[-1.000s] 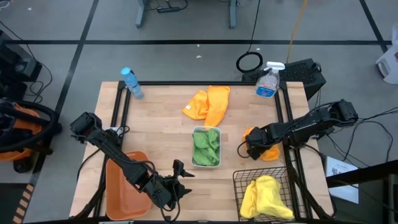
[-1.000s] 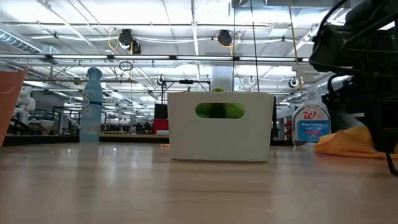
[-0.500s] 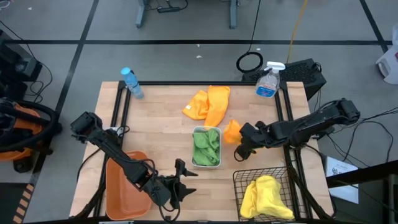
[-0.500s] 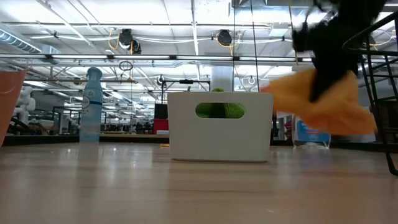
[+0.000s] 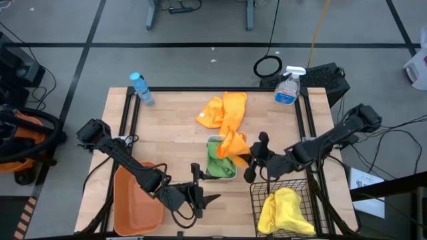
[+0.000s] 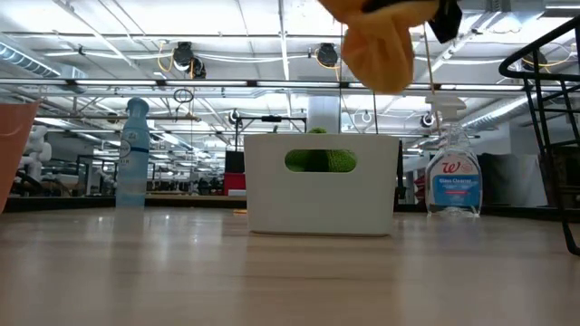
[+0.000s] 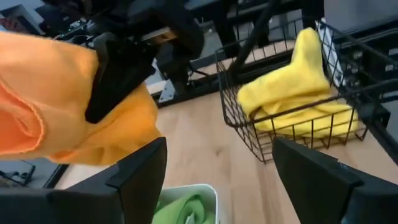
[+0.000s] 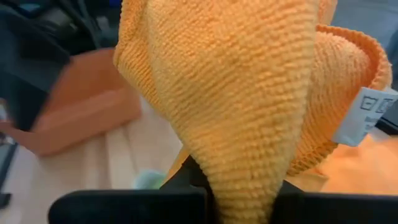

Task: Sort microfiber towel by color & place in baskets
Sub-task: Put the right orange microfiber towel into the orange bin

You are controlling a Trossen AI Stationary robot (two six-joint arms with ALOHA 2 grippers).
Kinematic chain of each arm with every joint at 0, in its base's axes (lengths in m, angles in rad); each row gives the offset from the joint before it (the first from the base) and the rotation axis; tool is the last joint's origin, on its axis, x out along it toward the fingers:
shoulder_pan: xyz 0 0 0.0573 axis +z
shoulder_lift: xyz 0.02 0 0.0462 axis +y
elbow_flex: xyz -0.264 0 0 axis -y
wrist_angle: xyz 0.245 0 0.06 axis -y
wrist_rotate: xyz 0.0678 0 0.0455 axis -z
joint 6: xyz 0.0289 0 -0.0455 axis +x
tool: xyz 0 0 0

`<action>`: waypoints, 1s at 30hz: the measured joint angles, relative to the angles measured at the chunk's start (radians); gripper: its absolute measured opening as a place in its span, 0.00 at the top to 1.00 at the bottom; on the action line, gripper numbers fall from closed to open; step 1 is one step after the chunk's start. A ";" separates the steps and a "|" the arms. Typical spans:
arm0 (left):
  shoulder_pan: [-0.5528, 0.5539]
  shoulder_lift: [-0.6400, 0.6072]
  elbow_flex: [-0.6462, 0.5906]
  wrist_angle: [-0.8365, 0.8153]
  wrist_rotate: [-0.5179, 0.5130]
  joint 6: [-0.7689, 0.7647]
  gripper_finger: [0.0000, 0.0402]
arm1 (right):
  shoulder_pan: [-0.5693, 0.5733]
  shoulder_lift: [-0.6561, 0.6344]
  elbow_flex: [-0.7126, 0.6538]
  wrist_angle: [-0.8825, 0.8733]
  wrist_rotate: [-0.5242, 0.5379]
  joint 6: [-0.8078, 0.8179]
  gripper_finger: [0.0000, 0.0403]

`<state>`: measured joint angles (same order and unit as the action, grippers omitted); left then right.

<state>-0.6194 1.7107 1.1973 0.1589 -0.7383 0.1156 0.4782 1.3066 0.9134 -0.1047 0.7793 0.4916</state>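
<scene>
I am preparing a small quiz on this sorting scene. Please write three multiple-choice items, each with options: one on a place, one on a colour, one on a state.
1. Where is the yellow towel?
A. In the black wire basket
B. In the orange tub
C. Beside the water bottle

2. What colour is the towel inside the white bin?
A. Yellow
B. Green
C. Blue

3. What is the right end effector doing?
A. Open over the bare table
B. Shut on the orange towel, lifted above the table
C. Pressing down a towel inside the tub

Key:
1 A: the high view shows it inside the mesh walls.
2 B: the green towel fills the bin.
3 B: the right wrist view shows cloth pinched between its fingers, hanging over the white bin.
</scene>
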 joint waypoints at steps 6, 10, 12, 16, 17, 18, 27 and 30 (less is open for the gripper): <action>0.011 0.000 0.000 -0.005 -0.126 -0.064 0.26 | 0.051 0.062 0.000 0.178 -0.057 -0.090 0.97; 0.038 -0.006 0.000 -0.012 -0.043 -0.134 0.26 | 0.088 0.103 0.000 0.292 -0.135 -0.187 0.97; 0.049 -0.017 0.000 0.005 0.023 -0.158 0.26 | 0.110 0.120 0.000 0.343 -0.143 -0.240 0.97; 0.055 -0.034 0.000 0.027 0.112 -0.159 0.26 | 0.146 0.136 0.002 0.427 -0.152 -0.344 0.97; 0.055 -0.038 0.000 0.033 0.137 -0.152 0.26 | 0.154 0.136 0.002 0.440 -0.152 -0.362 0.97; 0.055 -0.042 0.000 0.051 0.156 -0.143 0.26 | 0.159 0.136 0.002 0.449 -0.152 -0.377 0.97; 0.064 -0.047 0.000 0.215 0.177 -0.046 0.26 | 0.166 0.137 0.002 0.455 -0.152 -0.399 0.97; 0.072 -0.047 0.000 0.236 0.177 -0.014 0.26 | 0.165 0.137 0.002 0.454 -0.152 -0.399 0.97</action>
<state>-0.5477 1.6642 1.1969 0.3953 -0.5615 0.1014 0.6434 1.4433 0.9157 0.3498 0.6271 0.0925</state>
